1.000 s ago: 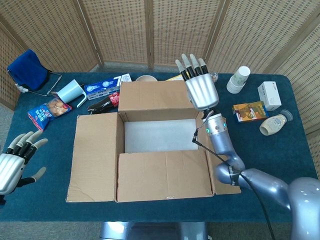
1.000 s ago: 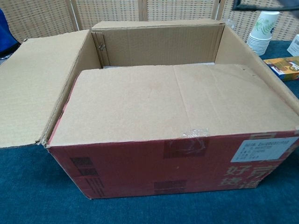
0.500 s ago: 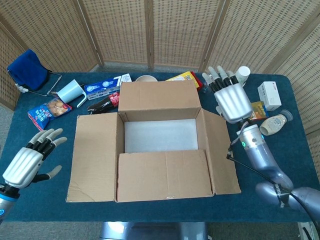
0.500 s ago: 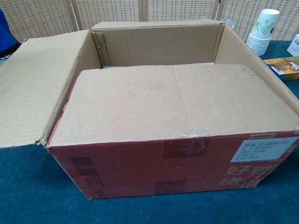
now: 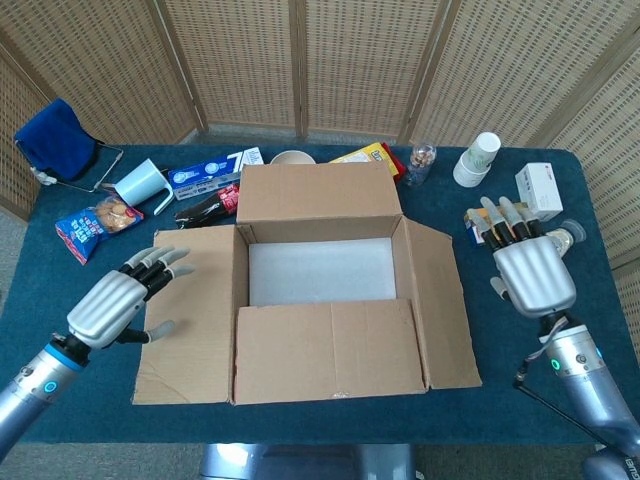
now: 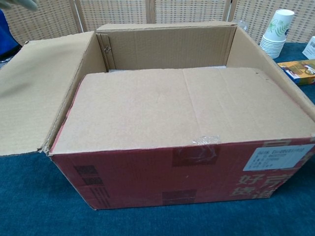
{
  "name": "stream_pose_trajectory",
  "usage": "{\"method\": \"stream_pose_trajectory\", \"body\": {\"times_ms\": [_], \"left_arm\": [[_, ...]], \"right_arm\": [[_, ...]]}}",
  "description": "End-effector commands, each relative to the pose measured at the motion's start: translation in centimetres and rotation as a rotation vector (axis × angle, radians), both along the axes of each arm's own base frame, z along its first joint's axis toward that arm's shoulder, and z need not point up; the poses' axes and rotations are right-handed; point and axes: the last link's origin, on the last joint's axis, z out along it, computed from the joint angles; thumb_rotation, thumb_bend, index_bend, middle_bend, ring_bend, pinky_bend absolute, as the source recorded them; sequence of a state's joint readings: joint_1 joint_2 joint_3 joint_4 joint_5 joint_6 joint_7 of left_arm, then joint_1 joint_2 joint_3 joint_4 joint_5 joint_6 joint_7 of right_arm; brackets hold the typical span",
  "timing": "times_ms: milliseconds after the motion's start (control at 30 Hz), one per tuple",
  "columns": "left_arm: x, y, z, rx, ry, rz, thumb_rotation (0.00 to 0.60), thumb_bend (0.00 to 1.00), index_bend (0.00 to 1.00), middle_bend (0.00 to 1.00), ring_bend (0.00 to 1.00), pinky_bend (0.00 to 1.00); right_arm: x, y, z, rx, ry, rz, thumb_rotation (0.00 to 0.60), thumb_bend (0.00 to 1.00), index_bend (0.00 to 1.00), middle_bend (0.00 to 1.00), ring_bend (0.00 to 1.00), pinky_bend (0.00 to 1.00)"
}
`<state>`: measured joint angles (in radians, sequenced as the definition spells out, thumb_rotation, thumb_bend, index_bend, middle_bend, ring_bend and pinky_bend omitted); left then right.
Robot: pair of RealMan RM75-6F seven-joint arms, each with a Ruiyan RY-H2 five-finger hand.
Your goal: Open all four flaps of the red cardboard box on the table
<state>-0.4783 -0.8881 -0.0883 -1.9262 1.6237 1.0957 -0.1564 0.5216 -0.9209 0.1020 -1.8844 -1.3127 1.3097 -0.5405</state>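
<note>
Red cardboard box (image 5: 325,290) sits mid-table (image 5: 560,340), near flap folded inward. Left hand (image 5: 115,300) over left flap, fingers spread, empty. Right hand (image 5: 530,270) near right edge, spread, empty.

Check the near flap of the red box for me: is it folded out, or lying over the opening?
Not folded out. The near flap lies roughly level over the front of the box's opening, hiding that part of the white floor; the other three flaps are swung back.
</note>
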Motion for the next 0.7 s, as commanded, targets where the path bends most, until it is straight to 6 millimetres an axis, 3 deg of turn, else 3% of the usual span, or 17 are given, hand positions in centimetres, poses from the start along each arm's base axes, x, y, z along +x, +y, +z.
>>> {"method": "stream_pose_trajectory", "body": {"times_ms": [33,233,400,700], "left_arm": [[1.5,1.0,-0.3,-0.038,-0.002,-0.002,0.594,0.0,0.14,0.0,0.0,0.11],[3.4,1.7,-1.3,-0.139,-0.028,0.005,0.583,0.0,0.15,0.0,0.0,0.12],[5.2,2.2,-2.0,-0.202,-0.05,0.0,0.583,0.0,0.15,0.0,0.02,0.14],[7.7,3.3,-3.1,-0.279,-0.079,0.014,0.568,0.0,0.16,0.05,0.07,0.19]], "right_arm": [[-2.3,1.4,0.8,-0.027,0.005,-0.028,0.6,0.18,0.02,0.0,0.0,0.2],[-5.5,3.9,2.0,-0.111,-0.011,-0.077,0.6,0.15,0.02,0.0,0.0,0.17],[-8.4,6.5,1.7,-0.143,-0.04,-0.131,0.6,0.1,0.01,0.0,0.0,0.12],[-10.7,9.2,1.4,-0.154,-0.089,-0.18,0.6,0.07,0.0,0.0,0.0,0.07]]}}
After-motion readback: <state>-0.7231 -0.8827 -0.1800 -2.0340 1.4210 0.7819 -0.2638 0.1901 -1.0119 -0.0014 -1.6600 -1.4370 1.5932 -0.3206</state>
